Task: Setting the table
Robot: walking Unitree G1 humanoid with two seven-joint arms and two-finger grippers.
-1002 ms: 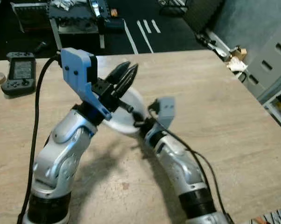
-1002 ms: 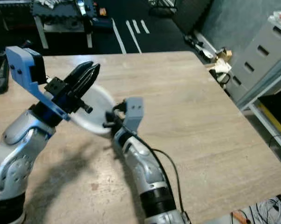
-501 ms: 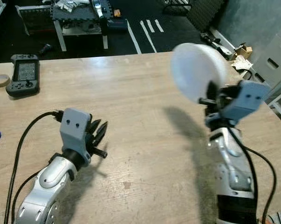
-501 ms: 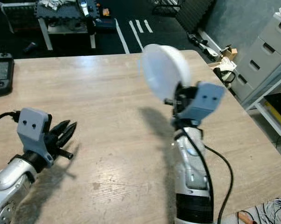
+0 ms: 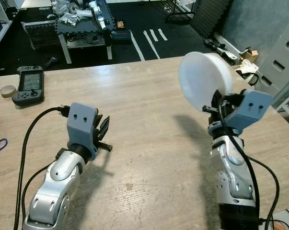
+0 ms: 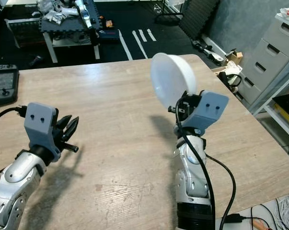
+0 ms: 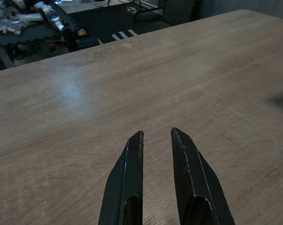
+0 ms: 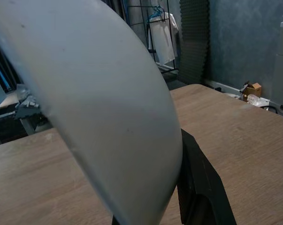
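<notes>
Left eye view: the right gripper [image 5: 215, 106] pinches a white bowl [image 5: 204, 80] by its rim, tilted high over the table's [image 5: 149, 110] right side, likely carrying it. The left gripper [image 7: 156, 140], fingers slightly parted, hovers low, empty.

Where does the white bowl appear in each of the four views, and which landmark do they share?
Left eye view: white bowl upper right, raised on edge in the right pincer.
Right eye view: upper centre, above the blue wrist housing.
Left wrist view: the bowl is absent; open left pincer over the wooden table.
Right wrist view: it covers the left and centre.
Shared landmark: the wooden table.
</notes>
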